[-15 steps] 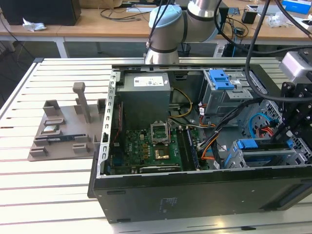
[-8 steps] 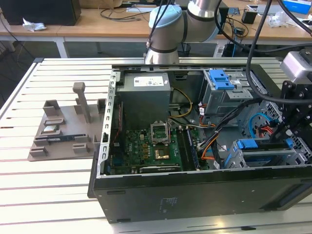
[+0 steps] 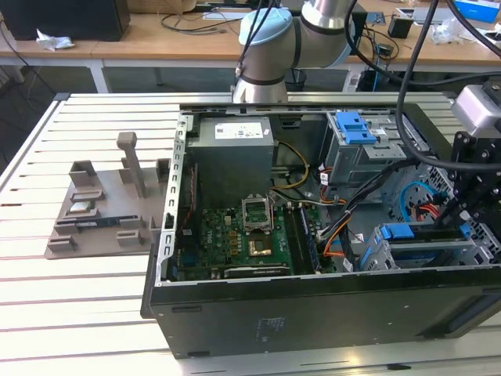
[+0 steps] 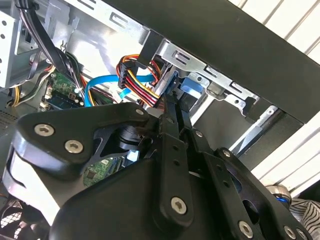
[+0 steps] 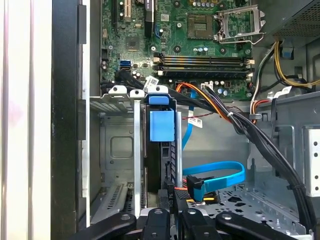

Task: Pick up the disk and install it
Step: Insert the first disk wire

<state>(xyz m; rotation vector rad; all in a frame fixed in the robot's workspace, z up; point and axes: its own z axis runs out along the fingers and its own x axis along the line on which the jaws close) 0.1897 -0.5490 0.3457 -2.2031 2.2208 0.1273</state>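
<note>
The disk (image 5: 161, 125) stands edge-on as a dark strip with blue ends in a slot of the grey metal drive cage (image 5: 120, 100) inside the open computer case. In the exterior view the disk (image 3: 415, 233) lies in that cage at the case's right front corner. My gripper (image 5: 170, 147) reaches down into the cage with its fingers drawn together, and its tips are at the disk's dark part near one end. In the second wrist view the gripper (image 4: 172, 102) ends right beside the blue piece of the disk (image 4: 192, 90). Whether anything is pinched between the tips is hidden.
A bundle of black, orange and yellow cables (image 5: 235, 120) and a blue data cable (image 5: 215, 175) run close beside the cage. The motherboard (image 3: 243, 235) and power supply (image 3: 233, 160) fill the case's left half. A second cage with a blue latch (image 3: 354, 127) sits behind. A grey fixture (image 3: 109, 207) stands on the table.
</note>
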